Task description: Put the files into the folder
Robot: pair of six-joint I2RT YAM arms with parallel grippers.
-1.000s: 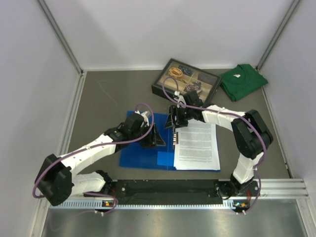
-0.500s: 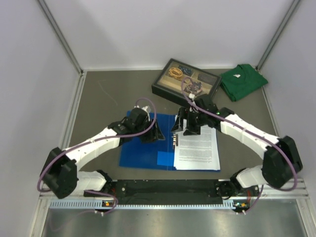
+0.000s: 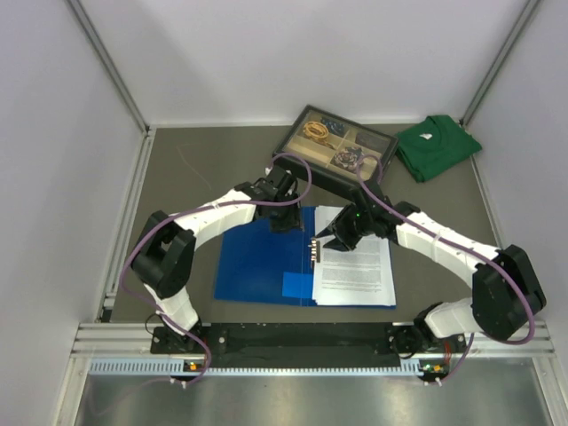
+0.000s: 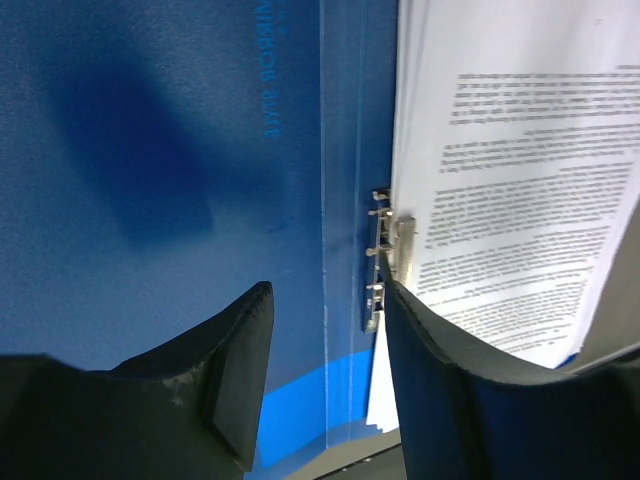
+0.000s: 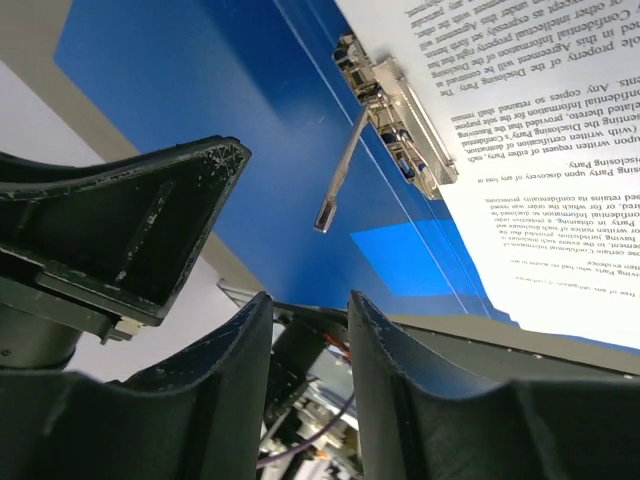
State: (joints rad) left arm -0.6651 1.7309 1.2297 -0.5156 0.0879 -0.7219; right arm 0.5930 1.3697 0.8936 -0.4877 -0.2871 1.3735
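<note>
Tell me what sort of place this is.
Likely a robot test cell: white wall panels in metal framing enclose a grey table, two arms are bolted at its near edge, and props, a blue folder and green shirt, lie on it.

Bright blue folder [image 3: 257,262], white files [image 3: 357,266] with black print, green shirt [image 3: 437,146], black-framed tray [image 3: 291,133], grey table [image 3: 204,177]

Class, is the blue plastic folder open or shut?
Open: the blue plastic folder lies spread flat, white printed sheets on one half.
</note>
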